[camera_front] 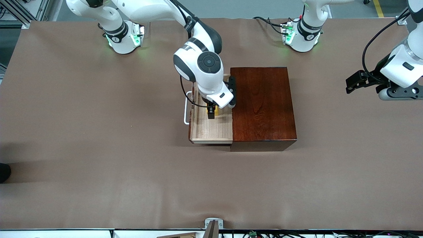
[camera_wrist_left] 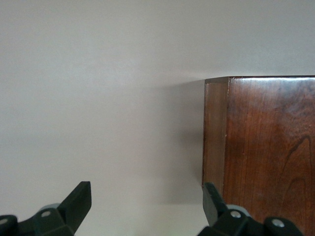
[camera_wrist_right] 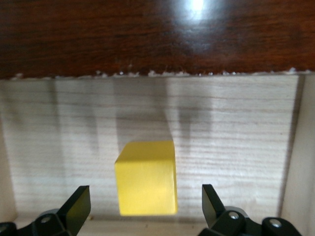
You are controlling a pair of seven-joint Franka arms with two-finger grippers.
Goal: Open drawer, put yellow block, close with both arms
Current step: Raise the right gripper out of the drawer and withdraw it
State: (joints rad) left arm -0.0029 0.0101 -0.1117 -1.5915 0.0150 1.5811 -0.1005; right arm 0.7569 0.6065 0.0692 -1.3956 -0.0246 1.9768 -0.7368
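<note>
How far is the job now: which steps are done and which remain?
Done: the drawer is pulled out of the box, and the yellow block lies on its floor. In hand: the right gripper is over the drawer, open above the block. Left: closing the drawer. The left gripper waits, open, over the table's end.

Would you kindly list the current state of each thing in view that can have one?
drawer: pulled open from the wooden box.
yellow block: resting on the drawer floor, released.
right gripper: open, over the yellow block inside the drawer.
left gripper: open, holding nothing, waiting beside the wooden box at the left arm's end of the table.
</note>
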